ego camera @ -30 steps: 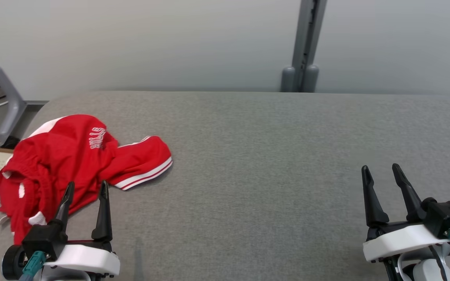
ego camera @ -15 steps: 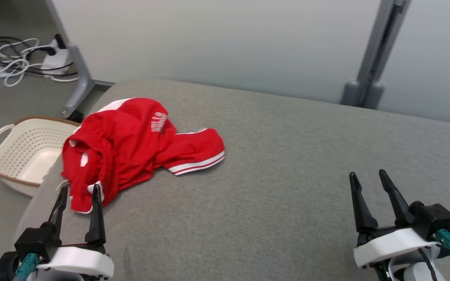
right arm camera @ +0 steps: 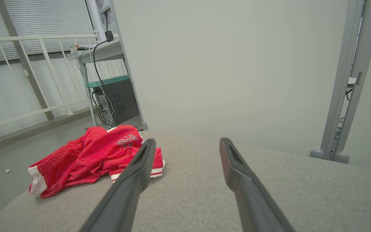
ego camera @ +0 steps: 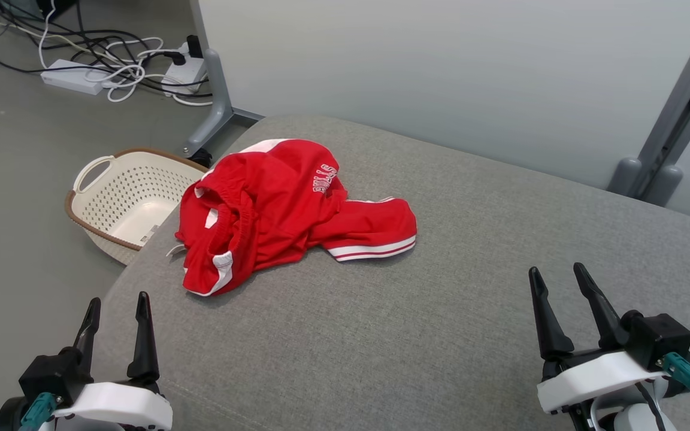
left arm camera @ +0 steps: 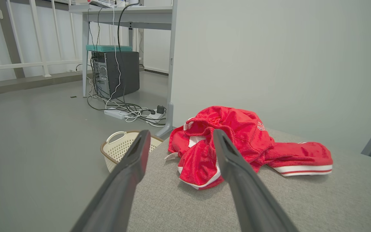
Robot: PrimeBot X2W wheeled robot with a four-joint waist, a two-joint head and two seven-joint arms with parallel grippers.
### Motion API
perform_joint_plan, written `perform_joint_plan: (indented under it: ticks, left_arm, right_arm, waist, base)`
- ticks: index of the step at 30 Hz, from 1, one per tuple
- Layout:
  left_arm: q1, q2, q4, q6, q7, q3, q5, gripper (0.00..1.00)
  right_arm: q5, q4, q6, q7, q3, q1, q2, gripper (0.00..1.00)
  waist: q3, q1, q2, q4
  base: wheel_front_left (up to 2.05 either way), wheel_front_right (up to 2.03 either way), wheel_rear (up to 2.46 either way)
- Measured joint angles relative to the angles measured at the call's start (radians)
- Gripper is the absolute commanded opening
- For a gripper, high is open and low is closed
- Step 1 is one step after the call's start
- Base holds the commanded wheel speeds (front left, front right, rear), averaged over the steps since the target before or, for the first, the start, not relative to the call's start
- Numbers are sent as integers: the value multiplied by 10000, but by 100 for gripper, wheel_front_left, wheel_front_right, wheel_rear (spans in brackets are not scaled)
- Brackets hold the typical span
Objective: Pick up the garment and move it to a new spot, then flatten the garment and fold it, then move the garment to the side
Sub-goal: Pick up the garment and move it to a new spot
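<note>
Our head has turned left since a second ago, so the red garment (ego camera: 285, 209) (itself unmoved) sits crumpled ahead and right of our left gripper (ego camera: 118, 298), well left of our right gripper (ego camera: 557, 269). Both stand wide and empty, since pickup is not begun.

Bare grey desk (ego camera: 471, 311) runs from the crumpled red garment (ego camera: 285, 209) near its far-left corner across to the right end effector (ego camera: 556, 269), giving open approach on the garment's near and right sides. The left end effector (ego camera: 118, 298), fingers apart, stands at the rounded near-left edge with only bare cloth between it and the garment. Obstacles: a cream basket (ego camera: 135, 179) on the floor just beside that corner, a pale partition (ego camera: 441, 72) close behind the desk, and a grey post (ego camera: 674, 126) at the far right.
</note>
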Motion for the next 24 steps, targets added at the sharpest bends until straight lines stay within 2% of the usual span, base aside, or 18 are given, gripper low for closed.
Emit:
perform_joint_plan:
  ticks: [9,14,17,24]
  left_arm:
    - [-1,0,81,-82,0,67,-182,100]
    - [-259,31,182,-293,0,-13,-301,100]
    - [-639,255,347,-422,100,-219,-458,100]
    - [-1898,1252,499,-523,1515,-339,-1296,100]
  right_arm:
    - [92,27,0,2,61,1,-2,100]
    - [92,33,0,0,144,36,-2,100]
    - [67,67,0,2,180,40,-4,100]
    - [-19,94,0,0,297,-37,-2,100]
  waist:
    - [-50,0,0,81]
    - [-65,0,0,-63]
    - [-56,0,0,-212]
    - [13,0,0,-771]
  base:
    - [0,0,0]
    - [0,0,0]
    - [0,0,0]
    - [0,0,0]
